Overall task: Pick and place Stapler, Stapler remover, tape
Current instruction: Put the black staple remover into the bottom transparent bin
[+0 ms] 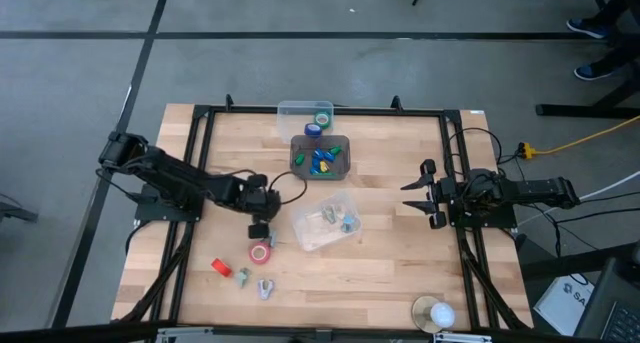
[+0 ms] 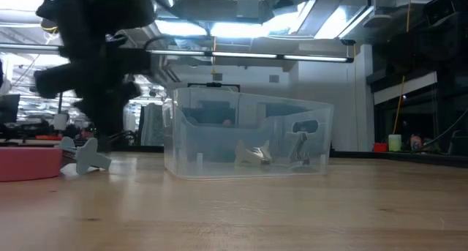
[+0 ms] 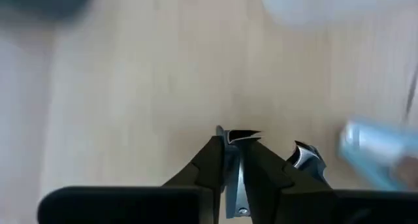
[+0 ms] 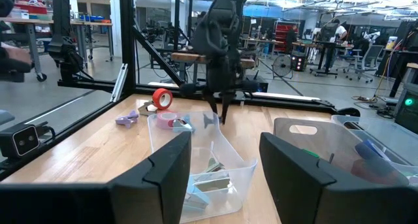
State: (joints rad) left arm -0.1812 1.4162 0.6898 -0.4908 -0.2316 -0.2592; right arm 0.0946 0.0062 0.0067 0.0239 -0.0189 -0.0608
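Note:
My left gripper (image 1: pixel 262 229) points down over the wood between the red-pink tape roll (image 1: pixel 260 251) and a clear bin (image 1: pixel 325 221). It is shut on a stapler remover (image 3: pixel 243 136). A second, grey stapler remover (image 1: pixel 265 288) lies flat near the front edge. Beside it sits a small red thing (image 1: pixel 221 267); I cannot tell whether it is the stapler. Green tape (image 1: pixel 322 116) and blue tape (image 1: pixel 313 130) lie in a clear container at the back. At the table's right side my right gripper (image 1: pixel 428 193) waits open, holding nothing. My left gripper pinches a thin metal part of the stapler remover (image 3: pixel 236 185) between its two fingers, which come from above and point down. One chrome claw (image 3: pixel 243 136) sticks out past the fingertips and another (image 3: pixel 304 155) shows beside one finger. Whether it is clear of the table I cannot tell.
The clear bin holds other stapler removers (image 4: pixel 210 181). A dark tray (image 1: pixel 320 155) of small coloured pieces stands behind it. A pale round thing (image 1: pixel 435 313) sits at the front right. A black frame (image 1: pixel 200 163) runs along the table's sides. Bare wood lies at the front centre.

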